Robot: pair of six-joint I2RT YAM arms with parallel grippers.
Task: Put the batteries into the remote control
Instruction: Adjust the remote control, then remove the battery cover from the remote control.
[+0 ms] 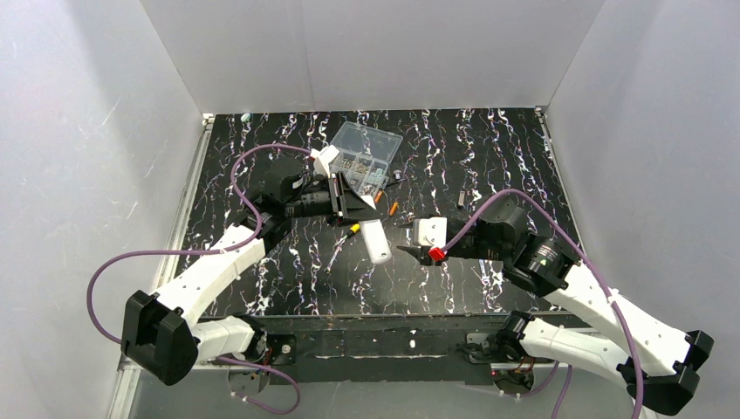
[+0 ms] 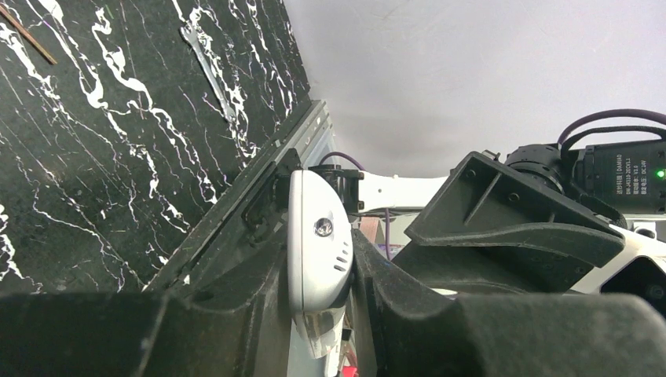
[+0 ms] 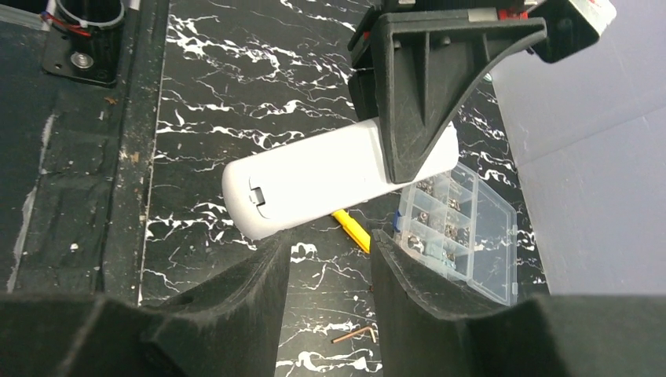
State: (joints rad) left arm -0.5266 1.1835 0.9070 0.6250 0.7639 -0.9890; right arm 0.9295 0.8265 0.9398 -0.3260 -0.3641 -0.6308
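The white remote control [image 1: 375,242] hangs above the middle of the table, gripped at its upper end by my left gripper [image 1: 359,216]. In the left wrist view the gripper [image 2: 320,271] is shut on the remote [image 2: 316,212], seen end-on. In the right wrist view the remote [image 3: 314,184] shows its plain back with a small latch. My right gripper [image 3: 330,263] is open and empty just short of the remote's free end, and it also shows in the top view [image 1: 407,250]. Two small orange batteries [image 1: 393,208] lie on the table beyond the remote.
A clear compartmented box [image 1: 366,153] stands at the back centre and shows in the right wrist view [image 3: 463,228]. A yellow-handled screwdriver [image 3: 351,229] lies under the remote. A small copper L-shaped key [image 3: 353,335] lies near it. White walls enclose the black marbled table [image 1: 489,157].
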